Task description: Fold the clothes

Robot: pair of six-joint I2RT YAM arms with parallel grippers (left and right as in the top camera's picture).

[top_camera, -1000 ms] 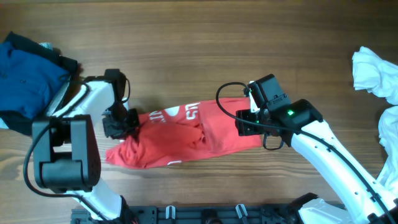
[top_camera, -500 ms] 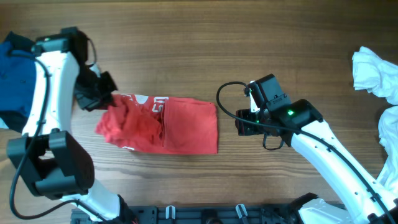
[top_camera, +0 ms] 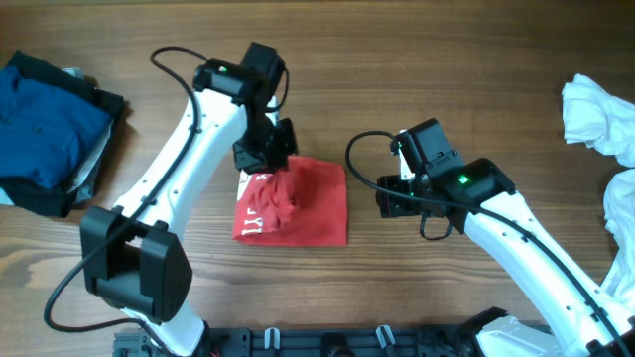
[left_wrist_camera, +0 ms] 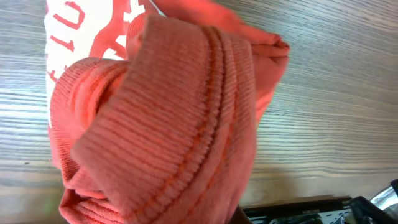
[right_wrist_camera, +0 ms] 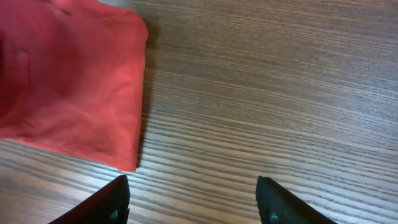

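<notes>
The red shirt (top_camera: 303,203) lies on the counter (top_camera: 446,79) a little left of centre, nearer the robot's side than the far edge. It is folded into a nearly square packet, slightly longer left to right than near to far. Its near and right edges are straight. The far-left corner is lifted and bunched. White lettering (top_camera: 251,213) runs along the left edge, near to far.

The right tool (top_camera: 389,201) hovers just right of the shirt, apart from it. The right wrist view settles what the overhead cannot: its fingers (right_wrist_camera: 119,190) stand wide apart over bare wood, nothing between them. The same view shows the shirt's flat right edge and near-right corner (right_wrist_camera: 68,81) at upper left.

Just beyond the shirt, the left tool (top_camera: 268,154) sits at the bunched far-left corner. Overhead it appears clamped on that fabric, though the fingers are hidden there. The left wrist view is partly filled by a thick ribbed hem (left_wrist_camera: 168,130) right up against the camera. A patch of the white print (left_wrist_camera: 81,31) shows at upper left, with wood grain behind. No fingers show in it.

Farther out, a pile of blue clothes (top_camera: 45,124) rests at the far left, well apart from the shirt. A heap of white clothes (top_camera: 600,114) lies at the right edge.
</notes>
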